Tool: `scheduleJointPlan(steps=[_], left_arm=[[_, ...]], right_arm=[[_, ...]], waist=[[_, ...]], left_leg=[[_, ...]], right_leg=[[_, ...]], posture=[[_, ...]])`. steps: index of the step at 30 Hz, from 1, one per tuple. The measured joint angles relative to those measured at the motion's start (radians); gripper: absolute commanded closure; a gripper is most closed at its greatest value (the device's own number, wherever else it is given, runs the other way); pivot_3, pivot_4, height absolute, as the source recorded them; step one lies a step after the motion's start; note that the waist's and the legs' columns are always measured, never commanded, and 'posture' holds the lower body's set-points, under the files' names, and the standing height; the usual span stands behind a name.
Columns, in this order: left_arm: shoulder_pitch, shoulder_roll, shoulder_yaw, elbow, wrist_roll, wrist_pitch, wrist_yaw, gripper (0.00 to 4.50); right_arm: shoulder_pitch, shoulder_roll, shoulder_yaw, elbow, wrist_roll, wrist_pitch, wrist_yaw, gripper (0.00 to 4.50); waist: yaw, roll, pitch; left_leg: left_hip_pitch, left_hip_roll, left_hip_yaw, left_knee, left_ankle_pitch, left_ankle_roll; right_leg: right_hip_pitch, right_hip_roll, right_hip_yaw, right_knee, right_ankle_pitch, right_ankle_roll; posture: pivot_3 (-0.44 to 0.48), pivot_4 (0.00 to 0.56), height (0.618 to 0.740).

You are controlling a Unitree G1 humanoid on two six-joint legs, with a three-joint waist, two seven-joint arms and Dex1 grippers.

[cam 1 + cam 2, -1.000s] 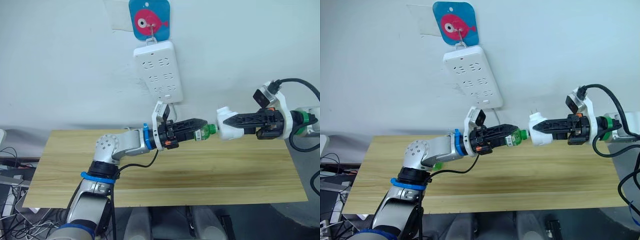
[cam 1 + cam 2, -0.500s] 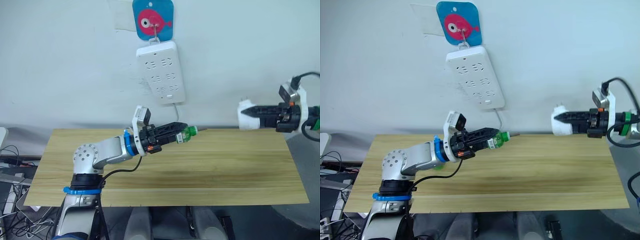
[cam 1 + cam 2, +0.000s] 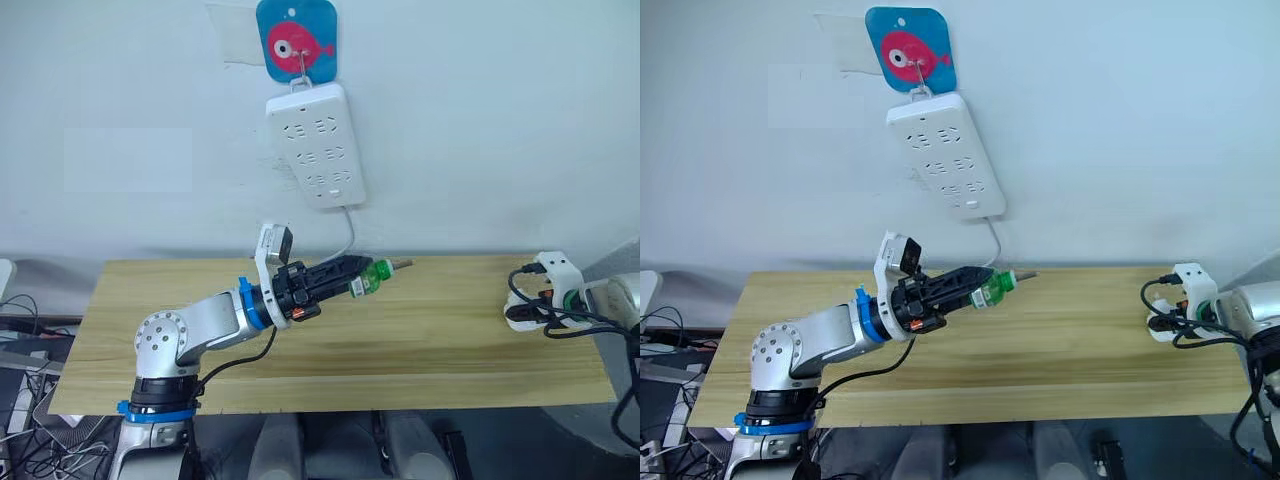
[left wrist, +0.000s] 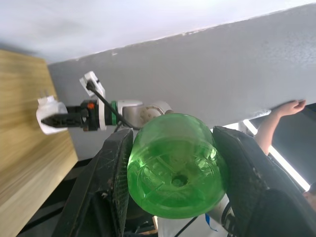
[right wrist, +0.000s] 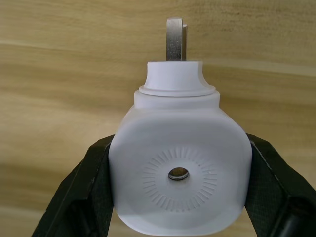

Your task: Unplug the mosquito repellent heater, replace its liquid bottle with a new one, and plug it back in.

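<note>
Now the left tool [image 3: 352, 276] hovers above the middle of the long wooden table [image 3: 430, 330], its two black fingers [image 4: 114, 168] closed tight on a small translucent green plastic bottle [image 3: 372, 275]. The bottle lies nearly level in the grip, with its brownish wick tip pointing right and slightly up toward the far wall; through the green wall no liquid level can be made out. In the left wrist view the bottle's round base [image 4: 174, 171] sits squarely between both fingers.

Over at the right end of the table, the right tool [image 5: 180, 217] clamps the small white rounded plastic mosquito repellent heater [image 5: 178, 170] from both sides. The heater's round hole faces the wrist camera and looks empty, and its metal plug prongs [image 5: 176, 38] point away over the table top.

On the far wall, a long white multi-socket power strip [image 3: 315, 144] hangs tilted from a blue square hook plate with a pink fish [image 3: 297, 40], with no plug in its sockets.
</note>
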Motion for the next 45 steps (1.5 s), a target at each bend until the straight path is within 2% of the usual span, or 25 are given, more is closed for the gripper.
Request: scheduleJointPlan(steps=[10, 11, 14, 18, 23, 27, 29, 32, 35, 38, 40, 42, 43, 45], left_arm=[[0.015, 0.017, -0.001, -0.012, 0.0, -0.019, -0.002, 2.27], [0.014, 0.017, -0.001, -0.012, 0.0, -0.019, -0.002, 2.27], [0.012, 0.018, -0.002, -0.012, 0.0, -0.017, -0.003, 2.27], [0.01, 0.032, -0.003, -0.009, 0.0, -0.012, -0.015, 2.27], [-0.006, 0.049, -0.009, 0.012, 0.0, 0.002, -0.033, 2.27], [-0.01, 0.062, -0.01, 0.038, 0.0, 0.008, -0.052, 2.27], [-0.022, 0.061, -0.022, 0.041, 0.0, 0.005, -0.06, 2.27], [-0.047, 0.045, -0.042, 0.044, 0.0, -0.023, -0.06, 2.27], [-0.064, 0.002, -0.056, 0.061, 0.009, -0.079, -0.058, 2.27], [-0.093, -0.051, -0.059, 0.091, 0.065, -0.141, -0.057, 2.27], [-0.11, -0.088, -0.06, 0.1, 0.093, -0.176, -0.055, 2.27], [-0.123, -0.118, -0.054, 0.117, 0.126, -0.214, -0.049, 2.27], [-0.131, -0.132, -0.053, 0.124, 0.147, -0.23, -0.047, 2.27], [-0.147, -0.16, -0.054, 0.127, 0.171, -0.243, -0.047, 2.27]], right_arm=[[-0.008, 0.054, -0.049, 0.108, -0.154, -0.049, 0.102, 1.51], [-0.009, 0.057, -0.057, 0.111, -0.162, -0.047, 0.106, 0.78], [-0.013, 0.066, -0.083, 0.113, -0.18, -0.027, 0.12, 0.01], [-0.013, 0.06, -0.116, 0.094, -0.195, 0.01, 0.14, 0.01], [0.0, -0.053, -0.162, -0.057, -0.184, 0.125, 0.195, 0.01], [0.001, -0.198, -0.282, -0.278, -0.1, 0.295, 0.262, 0.01], [0.002, -0.192, -0.373, -0.377, -0.019, 0.391, 0.296, 0.01], [0.008, -0.071, -0.551, -0.466, 0.095, 0.523, 0.285, 0.01], [0.04, 0.098, -0.774, -0.494, 0.34, 0.566, 0.123, 0.01], [0.079, 0.303, -0.966, -0.563, 0.649, 0.548, -0.205, 0.01], [0.243, 0.379, -0.941, -0.69, 1.009, 0.359, -0.538, 0.01], [0.377, 0.486, -0.847, -0.847, 1.269, 0.142, -0.813, 0.01], [0.421, 0.567, -0.789, -0.942, 1.345, 0.023, -0.945, 0.01], [0.442, 0.619, -0.702, -1.061, 1.396, -0.127, -1.099, 0.01]], waist=[[0.022, -0.002, 0.008], [0.022, -0.002, 0.008], [0.021, -0.002, 0.011], [0.019, -0.003, 0.011], [0.016, -0.001, 0.011], [0.014, -0.002, 0.011], [0.008, -0.004, 0.01], [0.002, -0.004, 0.01], [-0.002, -0.005, 0.01], [-0.008, -0.005, 0.01], [-0.009, -0.004, 0.01], [-0.021, -0.004, 0.01], [-0.033, -0.004, 0.01], [-0.051, -0.004, 0.01]], left_leg=[[0.0, 0.0, 0.0, 0.0, 0.0, 0.0], [0.0, 0.0, 0.0, 0.0, 0.0, 0.0], [0.0, 0.0, 0.0, -0.001, 0.0, 0.0], [0.0, 0.0, 0.0, -0.001, 0.0, 0.0], [0.0, 0.0, 0.0, -0.002, 0.0, 0.0], [0.0, 0.001, 0.0, -0.006, 0.0, -0.001], [0.0, 0.001, 0.001, -0.009, 0.0, -0.001], [0.0, 0.001, 0.002, -0.011, 0.0, -0.001], [-0.001, 0.001, 0.002, -0.012, 0.0, -0.001], [-0.003, 0.001, 0.002, -0.013, 0.0, -0.001], [-0.007, 0.002, 0.002, -0.013, 0.0, 0.0], [-0.011, 0.003, 0.006, -0.013, 0.0, 0.0], [-0.013, 0.003, 0.006, -0.012, 0.0, 0.0], [-0.013, 0.0, 0.01, -0.012, 0.0, -0.001]], right_leg=[[0.001, 0.0, 0.0, -0.002, 0.0, 0.0], [0.001, 0.0, 0.0, -0.002, 0.0, 0.0], [0.001, 0.0, 0.0, -0.002, 0.0, 0.0], [0.001, 0.0, 0.0, -0.003, 0.0, 0.0], [0.0, -0.001, 0.0, -0.003, 0.0, 0.0], [0.0, 0.0, -0.001, -0.007, 0.0, 0.0], [0.0, 0.0, -0.001, -0.009, 0.0, 0.0], [0.0, 0.0, -0.001, -0.01, 0.0, 0.0], [0.0, -0.001, -0.001, -0.013, 0.0, 0.0], [-0.001, -0.001, -0.002, -0.013, 0.0, 0.0], [-0.001, -0.002, -0.003, -0.016, 0.0, 0.0], [-0.006, -0.001, -0.003, -0.016, 0.0, 0.001], [-0.008, -0.002, -0.003, -0.014, -0.001, 0.001], [-0.01, -0.005, 0.001, -0.01, -0.001, 0.003]], posture=[[-0.071, 0.311, 0.74], [-0.073, 0.311, 0.74], [-0.087, 0.305, 0.74], [-0.11, 0.29, 0.74], [-0.147, 0.275, 0.74], [-0.196, 0.262, 0.74], [-0.217, 0.258, 0.74], [-0.232, 0.26, 0.74], [-0.235, 0.263, 0.74], [-0.234, 0.265, 0.74], [-0.236, 0.269, 0.74], [-0.242, 0.272, 0.74], [-0.246, 0.277, 0.74], [-0.25, 0.275, 0.74]])
